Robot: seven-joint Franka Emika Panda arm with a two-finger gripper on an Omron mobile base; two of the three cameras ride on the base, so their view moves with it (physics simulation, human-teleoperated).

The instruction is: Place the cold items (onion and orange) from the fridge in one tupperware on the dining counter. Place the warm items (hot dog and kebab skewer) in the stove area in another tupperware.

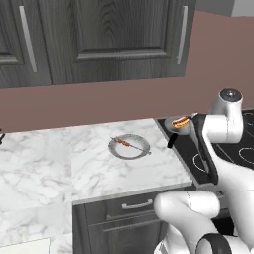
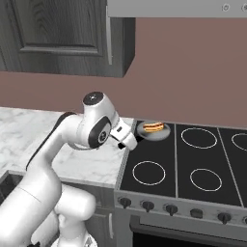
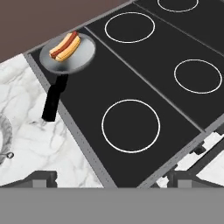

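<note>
A hot dog [image 3: 65, 46] in its bun lies in a small grey pan [image 3: 83, 59] on the back left corner of the stove; it also appears as hot dog [image 1: 180, 121] and hot dog [image 2: 153, 127]. On the marble counter left of the stove, the kebab skewer [image 1: 127, 144] rests across a round grey plate [image 1: 141, 140]. My gripper [image 3: 113, 178] hovers open and empty above the stove's left edge, short of the pan; gripper [image 2: 127, 142] sits just in front of the pan. The onion, orange and tupperware are out of view.
The pan's black handle [image 3: 54, 98] sticks out over the counter edge toward me. The black stove top [image 2: 173, 166] has several ringed burners and a knob row along its front. Dark wall cabinets [image 1: 99, 39] hang above the marble counter [image 1: 39, 168].
</note>
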